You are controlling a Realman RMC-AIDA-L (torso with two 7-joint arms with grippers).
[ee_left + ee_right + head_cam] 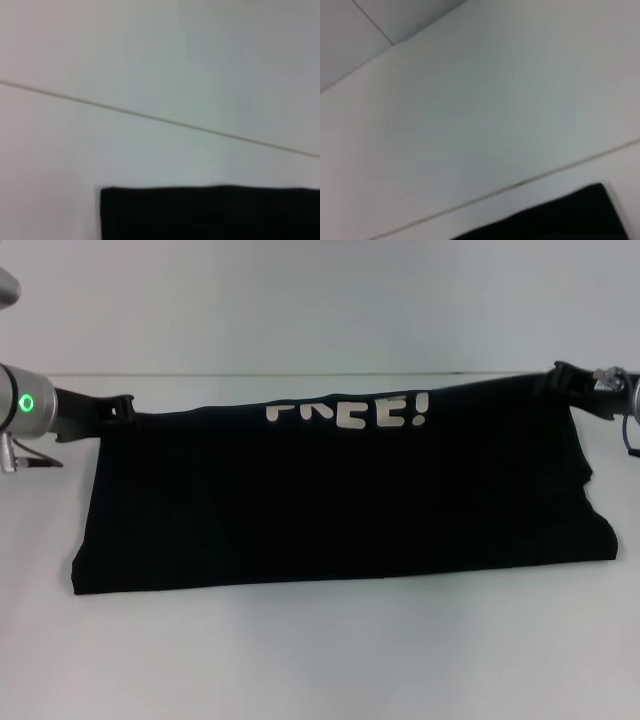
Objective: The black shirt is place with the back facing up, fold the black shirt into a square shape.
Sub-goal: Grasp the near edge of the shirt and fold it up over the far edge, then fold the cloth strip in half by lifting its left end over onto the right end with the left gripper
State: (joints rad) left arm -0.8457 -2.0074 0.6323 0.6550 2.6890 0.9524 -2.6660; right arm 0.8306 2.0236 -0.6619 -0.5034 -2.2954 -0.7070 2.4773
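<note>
The black shirt [340,500] lies across the white table, folded into a wide band, with the lower part of its white "FREE!" lettering [348,412] showing at the far edge. My left gripper [122,408] is shut on the shirt's far left corner. My right gripper [560,376] is shut on the far right corner. Both hold that far edge taut and a little raised. The left wrist view shows a black edge of the shirt [210,212], and the right wrist view shows another black piece of it [560,217].
The white table [320,660] stretches in front of the shirt and to both sides. A white wall [320,300] stands just behind the table's far edge.
</note>
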